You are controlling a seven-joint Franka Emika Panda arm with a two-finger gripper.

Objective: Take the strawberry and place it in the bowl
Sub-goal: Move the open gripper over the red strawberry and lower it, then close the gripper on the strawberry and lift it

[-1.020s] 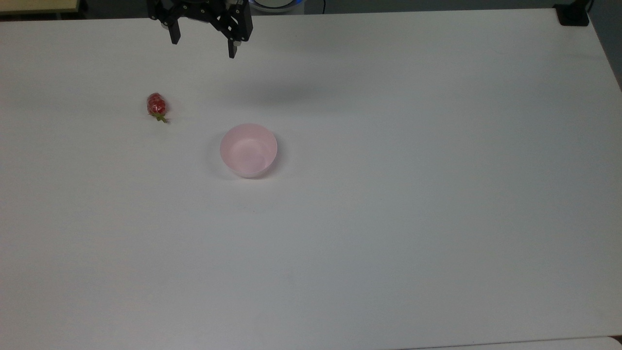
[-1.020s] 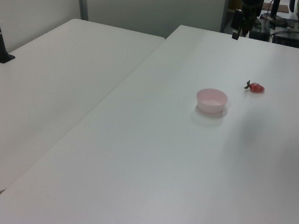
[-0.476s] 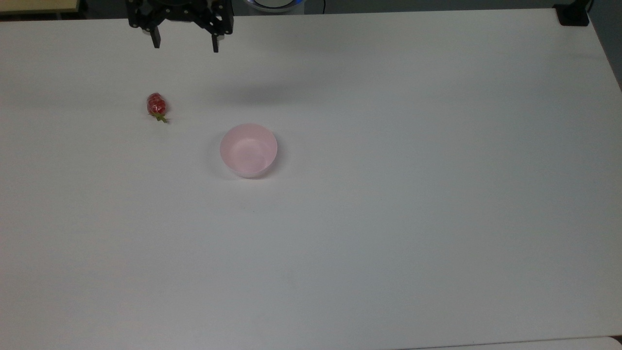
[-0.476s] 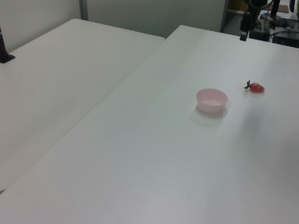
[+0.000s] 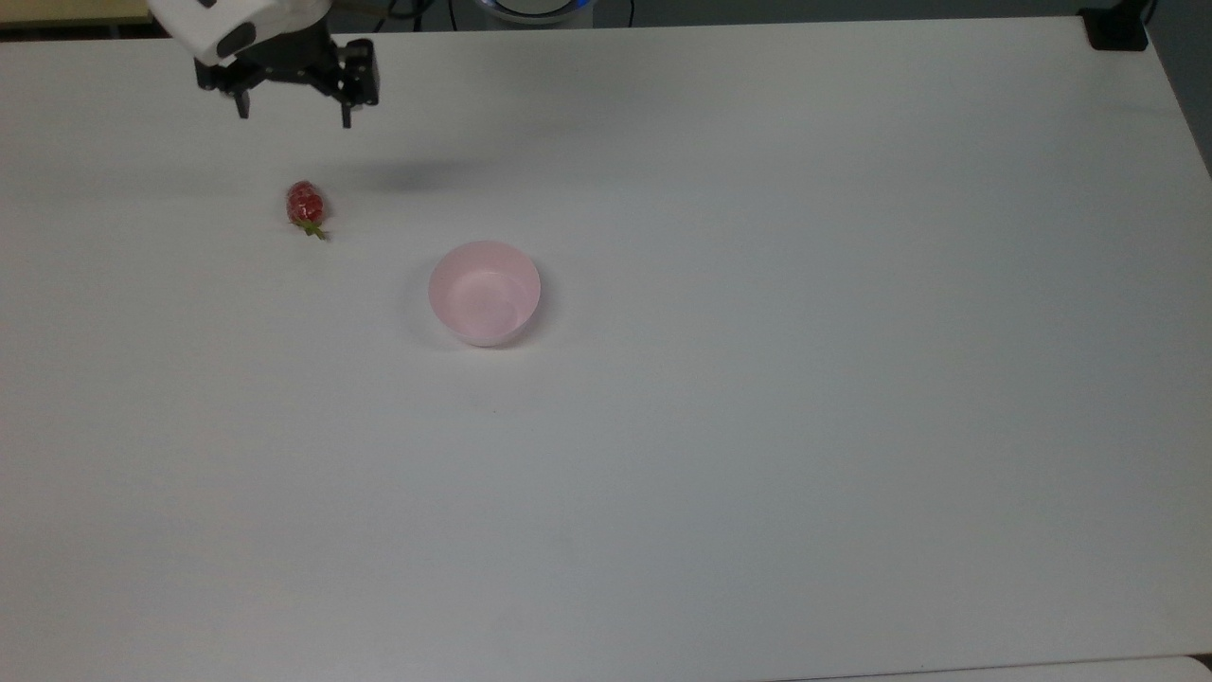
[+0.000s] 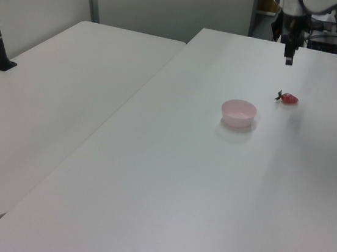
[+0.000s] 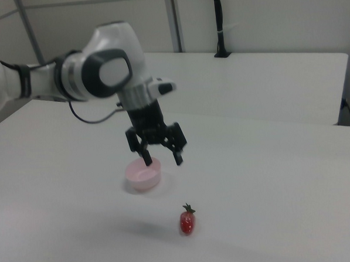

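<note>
While strawberry [image 5: 306, 205] lies outside, bowl [image 5: 484, 292] sits empty.

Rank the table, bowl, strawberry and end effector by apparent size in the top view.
1. Table
2. End effector and bowl: similar; the end effector hangs nearer the camera, so unsure
3. Strawberry

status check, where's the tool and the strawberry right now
Tool open, empty, above the table. Strawberry lying on the table, untouched, apart from the bowl. Bowl empty. Nothing between tool and strawberry.
</note>
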